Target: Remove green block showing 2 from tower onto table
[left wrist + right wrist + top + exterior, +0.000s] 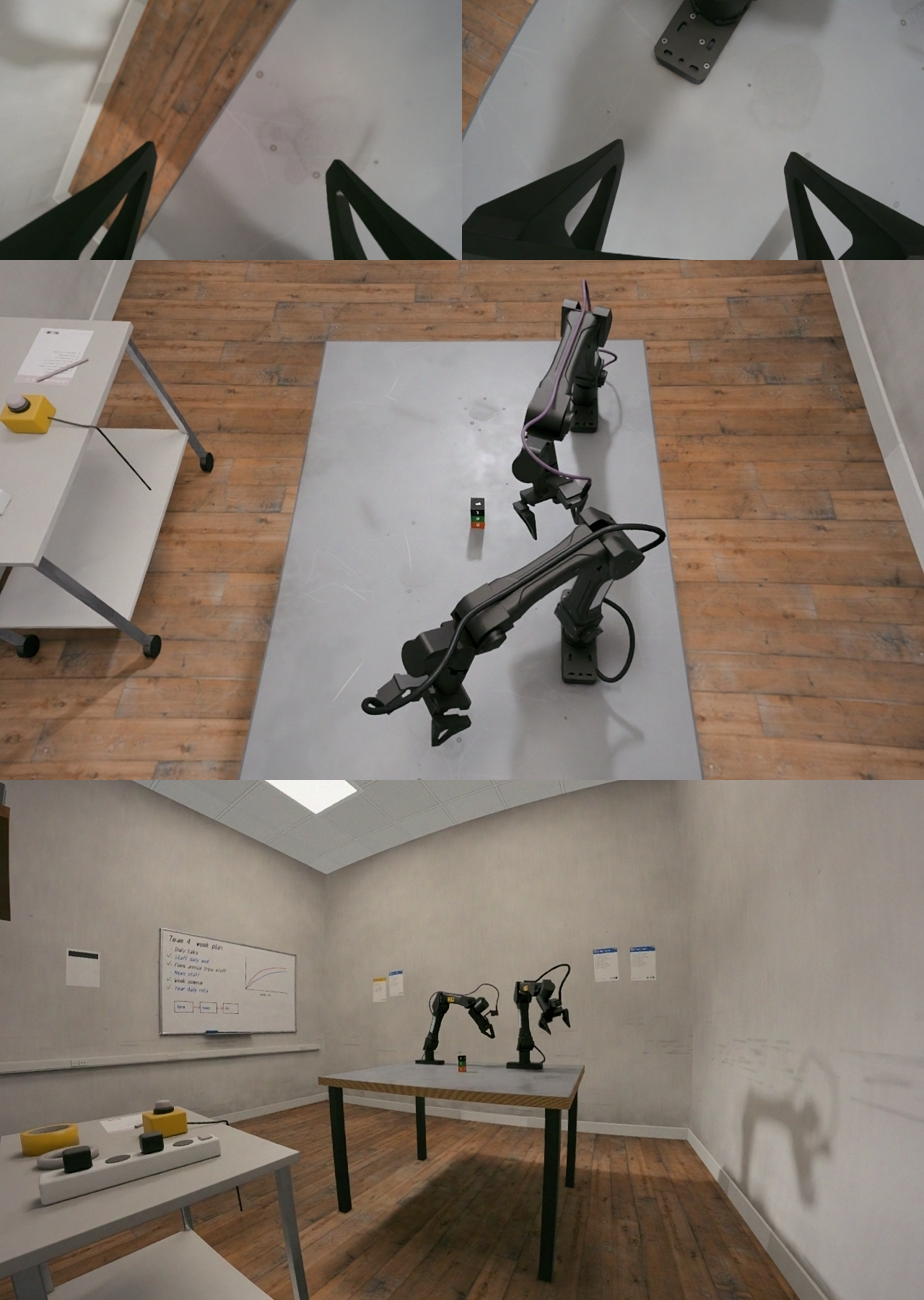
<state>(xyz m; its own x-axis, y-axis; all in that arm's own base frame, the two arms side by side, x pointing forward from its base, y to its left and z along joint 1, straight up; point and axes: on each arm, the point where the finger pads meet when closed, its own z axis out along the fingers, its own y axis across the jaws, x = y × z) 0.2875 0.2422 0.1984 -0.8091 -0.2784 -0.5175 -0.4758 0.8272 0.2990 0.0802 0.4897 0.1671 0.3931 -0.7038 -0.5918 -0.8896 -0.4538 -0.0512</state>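
Note:
The tower stands mid-table: a black block on top, the green block in the middle, an orange block at the bottom. It also shows small in the exterior view. My right gripper is open and empty, raised above the table beside the tower, clear of it. In the right wrist view its fingers frame bare table. My left gripper is open and empty, well away from the tower near the table's edge. In the left wrist view its fingers frame the table edge and floor.
The left arm's base plate is bolted to the table ahead of the right gripper. The right arm's base stands at the far end. A side table with a yellow button box stands off to one side.

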